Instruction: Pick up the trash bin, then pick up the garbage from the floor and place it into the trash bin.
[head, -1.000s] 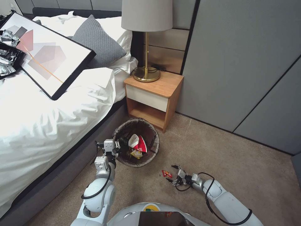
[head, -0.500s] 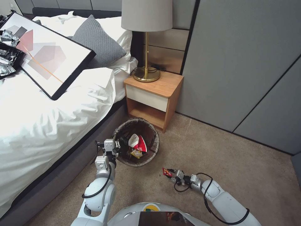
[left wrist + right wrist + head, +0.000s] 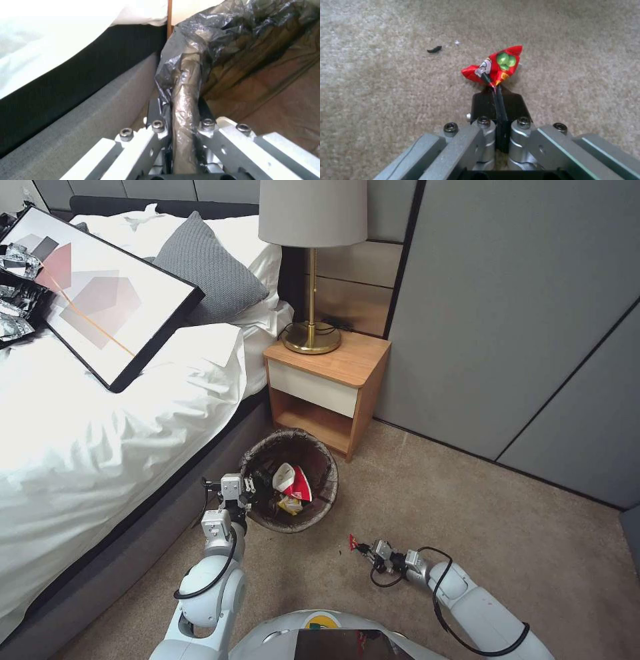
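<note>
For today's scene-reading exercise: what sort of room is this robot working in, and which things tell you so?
Most likely a bedroom, perhaps a hotel room: a bed with white bedding, a wooden bedside table carrying a brass lamp with a pale shade, and a grey knitted pillow.

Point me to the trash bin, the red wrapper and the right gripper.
trash bin (image 3: 319, 447), head view, bag-covered far rim.
red wrapper (image 3: 498, 65), right wrist view, its printed face.
right gripper (image 3: 493, 86), right wrist view, between the closed fingertips.

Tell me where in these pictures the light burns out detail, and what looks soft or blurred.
Head view: the white bedding is overexposed, its folds nearly lost. Left wrist view: the bedding is blown out white; the trash bin rim between the jaws is soft. Right wrist view: the red wrapper is fairly sharp, the floor slightly blurred.
</note>
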Robot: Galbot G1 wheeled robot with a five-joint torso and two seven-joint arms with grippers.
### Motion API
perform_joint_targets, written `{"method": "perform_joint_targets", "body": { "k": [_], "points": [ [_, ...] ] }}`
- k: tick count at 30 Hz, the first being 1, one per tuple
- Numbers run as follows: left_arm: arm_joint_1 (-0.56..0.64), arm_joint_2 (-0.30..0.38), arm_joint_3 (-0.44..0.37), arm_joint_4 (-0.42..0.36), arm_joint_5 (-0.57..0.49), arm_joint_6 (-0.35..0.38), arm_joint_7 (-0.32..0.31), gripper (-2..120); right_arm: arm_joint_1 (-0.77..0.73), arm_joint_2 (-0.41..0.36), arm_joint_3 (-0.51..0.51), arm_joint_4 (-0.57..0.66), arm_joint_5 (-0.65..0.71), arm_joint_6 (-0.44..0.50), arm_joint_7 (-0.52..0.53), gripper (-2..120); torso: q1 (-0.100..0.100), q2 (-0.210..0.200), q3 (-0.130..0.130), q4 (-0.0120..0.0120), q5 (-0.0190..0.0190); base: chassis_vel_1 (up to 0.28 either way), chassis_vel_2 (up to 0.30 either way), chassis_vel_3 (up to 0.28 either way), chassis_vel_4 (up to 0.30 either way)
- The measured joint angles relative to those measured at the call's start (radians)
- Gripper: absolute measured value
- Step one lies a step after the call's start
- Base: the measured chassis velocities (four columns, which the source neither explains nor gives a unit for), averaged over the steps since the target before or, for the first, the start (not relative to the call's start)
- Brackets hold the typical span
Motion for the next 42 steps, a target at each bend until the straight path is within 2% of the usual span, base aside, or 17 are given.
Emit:
{"method": "perform_joint_targets", "body": {
  "k": [6, 9, 14, 17, 19, 20, 21, 22, 24, 25, 27, 28, 30, 31, 32, 36, 42],
  "points": [
    [0.0, 0.001, 0.0, 0.0, -0.001, 0.0, 0.0, 3, -0.001, 0.001, 0.009, -0.001, 0.007, 0.011, 0.011, 0, 0.0, 0.0, 0.0, 0.0, -0.0001, 0.0, 0.0, 0.0, 0.0],
    [0.0, 0.001, 0.0, 0.001, -0.001, 0.0, 0.0, 3, -0.007, 0.005, 0.02, 0.008, 0.019, 0.026, 0.042, 0, 0.0, 0.0, 0.0, -0.0001, 0.0, 0.0, 0.0, 0.0, 0.0],
    [-0.001, 0.001, -0.001, 0.005, -0.004, 0.0, 0.0, 3, -0.042, 0.018, 0.059, 0.094, 0.069, 0.053, 0.143, 0, 0.0, 0.0, 0.0, 0.0002, 0.0, 0.0, 0.0, 0.0, 0.0],
    [-0.002, 0.002, -0.001, 0.007, -0.006, 0.001, 0.0, 3, -0.095, 0.024, 0.102, 0.269, 0.175, 0.076, 0.233, 0, 0.0, 0.0, 0.0, -0.0001, 0.0001, 0.0, 0.0, 0.0, 0.0],
    [-0.002, 0.002, -0.001, 0.007, -0.006, 0.001, 0.0, 3, -0.105, 0.024, 0.11, 0.306, 0.197, 0.079, 0.246, 0, 0.0, 0.0, 0.0, 0.0, 0.0, 0.0, 0.0, 0.0, 0.0],
    [-0.001, 0.003, -0.001, 0.008, -0.007, 0.001, -0.001, 3, -0.126, 0.022, 0.133, 0.408, 0.259, 0.087, 0.272, 0, 0.0, 0.0, 0.0, 0.0001, 0.0, 0.0, 0.0, 0.0, 0.0],
    [0.0, 0.003, -0.001, 0.008, -0.007, 0.002, -0.001, 3, -0.137, 0.02, 0.146, 0.462, 0.29, 0.091, 0.279, 0, 0.0, 0.0, 0.0, 0.0002, 0.0, 0.0, 0.0, 0.0, 0.0],
    [0.0, 0.003, -0.001, 0.008, -0.007, 0.002, -0.001, 3, -0.137, 0.02, 0.146, 0.462, 0.29, 0.091, 0.279, 0, 0.0, 0.0, 0.0, 0.0002, 0.0, 0.0, 0.0, 0.0, 0.0],
    [0.003, 0.004, -0.001, 0.01, -0.007, 0.002, -0.002, 3, -0.162, 0.018, 0.18, 0.668, 0.38, 0.092, 0.287, 0, 0.0, 0.0, 0.0, 0.0, -0.0001, 0.0, 0.0, 0.0, 0.0],
    [0.003, 0.004, -0.001, 0.01, -0.007, 0.002, -0.002, 3, -0.162, 0.018, 0.18, 0.668, 0.38, 0.092, 0.287, 0, 0.0, 0.0, 0.0, 0.0, -0.0001, 0.0, 0.0, 0.0, 0.0],
    [0.004, 0.004, 0.004, 0.012, -0.007, 0.002, -0.002, 3, -0.171, 0.012, 0.184, 0.843, 0.442, 0.07, 0.286, 0, 0.0, 0.0, 0.0, 0.0005, -0.0004, 0.0, 0.0, 0.0, 0.0],
    [0.004, 0.004, 0.004, 0.012, -0.007, 0.003, -0.003, 3, -0.171, 0.006, 0.177, 0.912, 0.459, 0.053, 0.285, 0, 0.0, 0.0, 0.0, -0.0002, 0.0001, 0.0, 0.0, 0.0, 0.0],
    [0.004, 0.004, 0.003, 0.013, -0.007, 0.004, -0.003, 3, -0.171, 0.004, 0.173, 0.94, 0.464, 0.047, 0.283, 0, 0.0, 0.0, 0.0, -0.0004, 0.0001, 0.0, 0.0, 0.0, 0.0],
    [0.004, 0.005, 0.004, 0.013, -0.007, 0.004, -0.005, 3, -0.169, -0.006, 0.149, 1.039, 0.474, 0.021, 0.273, 0, 0.0, 0.0, 0.0, 0.0006, -0.0004, 0.0, 0.0, 0.0, 0.0],
    [0.004, 0.005, 0.005, 0.013, -0.007, 0.005, -0.005, 3, -0.17, -0.014, 0.134, 1.076, 0.474, 0.009, 0.266, 0, 0.0, 0.0, 0.0, 0.0001, 0.0, 0.0, 0.0, 0.0, 0.0],
    [0.007, 0.006, 0.01, 0.014, -0.007, 0.005, -0.006, 3, -0.183, -0.053, 0.061, 1.145, 0.452, -0.016, 0.236, 0, 0.0, 0.0, 0.0, 0.0, -0.0001, 0.0, 0.0, 0.0, 0.0],
    [0.01, 0.001, 0.025, 0.015, -0.002, 0.006, -0.006, 3, -0.185, -0.079, -0.05, 1.083, 0.379, -0.016, 0.229, 0, 0.0, 0.0, 0.0, 0.0, 0.0002, 0.0, 0.0, 0.0, 0.0]
  ]
}}
